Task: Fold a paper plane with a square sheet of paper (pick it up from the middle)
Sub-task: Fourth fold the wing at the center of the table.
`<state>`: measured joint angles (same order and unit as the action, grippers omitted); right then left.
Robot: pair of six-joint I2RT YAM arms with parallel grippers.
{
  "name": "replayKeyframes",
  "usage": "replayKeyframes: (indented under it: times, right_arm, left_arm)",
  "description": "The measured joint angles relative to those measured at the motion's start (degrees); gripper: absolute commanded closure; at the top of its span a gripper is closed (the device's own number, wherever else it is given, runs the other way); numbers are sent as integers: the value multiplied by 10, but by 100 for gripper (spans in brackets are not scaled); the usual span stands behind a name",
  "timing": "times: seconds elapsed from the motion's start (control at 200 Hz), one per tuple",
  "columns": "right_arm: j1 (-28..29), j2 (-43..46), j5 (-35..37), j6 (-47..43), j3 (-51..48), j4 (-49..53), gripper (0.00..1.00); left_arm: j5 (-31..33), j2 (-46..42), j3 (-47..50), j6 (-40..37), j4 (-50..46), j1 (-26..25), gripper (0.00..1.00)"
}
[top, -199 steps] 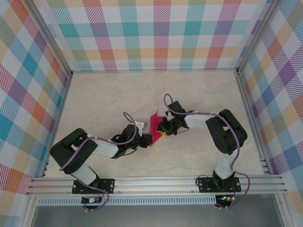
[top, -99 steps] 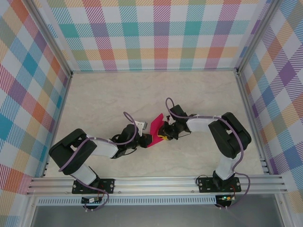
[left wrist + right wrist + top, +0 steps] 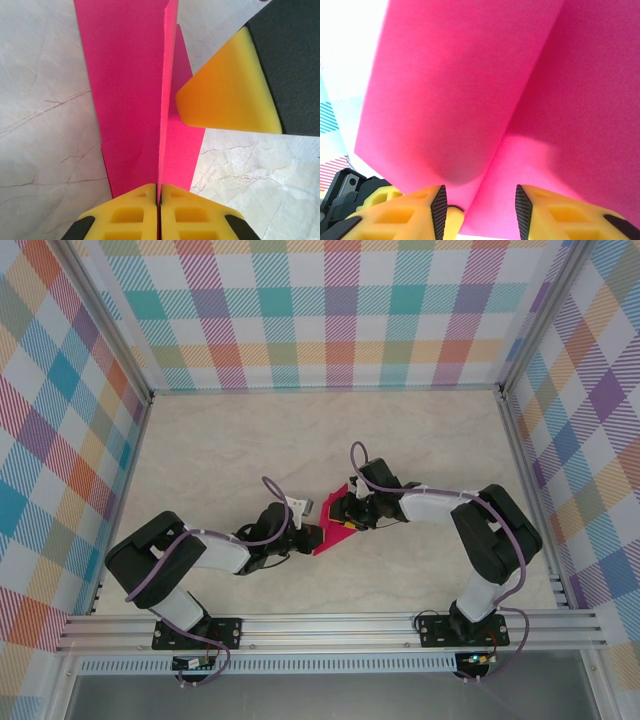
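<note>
Half-folded square sheet of paper [image 3: 337, 532] is located near worktop [image 3: 220, 440] centre, slightly toward 6 o'clock. It is pinched at its 9 o'clock end by the left tool [image 3: 313, 535], whose fingers have been pressed fully together on the creased layers [image 3: 130, 75]. Over the last second the right tool [image 3: 342, 512], at 1 o'clock of the sheet, has been opened, so its fingers [image 3: 410, 212] are seen apart with pink paper across the gap and nothing clamped. This is judged to be a grip hand-over mid-fold, with the sheet carried by the left tool alone and a re-grip or crease press by the right likely needed next.
</note>
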<state>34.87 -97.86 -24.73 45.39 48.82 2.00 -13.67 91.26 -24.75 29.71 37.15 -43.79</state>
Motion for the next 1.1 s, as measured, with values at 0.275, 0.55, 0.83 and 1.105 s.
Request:
replayKeyframes:
  times: [0.275,0.55,0.83,1.105]
  right_arm:
    - [0,0,0,-14,-3,-7,56]
    - [0,-2,10,-14,-3,-7,56]
    - [0,-14,24,-14,-3,-4,56]
    - [-2,-25,28,-16,1,3,56]
  left_arm:
    - [-18,14,-24,14,-23,0,94]
    - [-35,30,-39,33,-42,0,95]
    - [-40,40,-45,47,-52,3,96]
    - [-55,52,-52,57,-55,6,95]
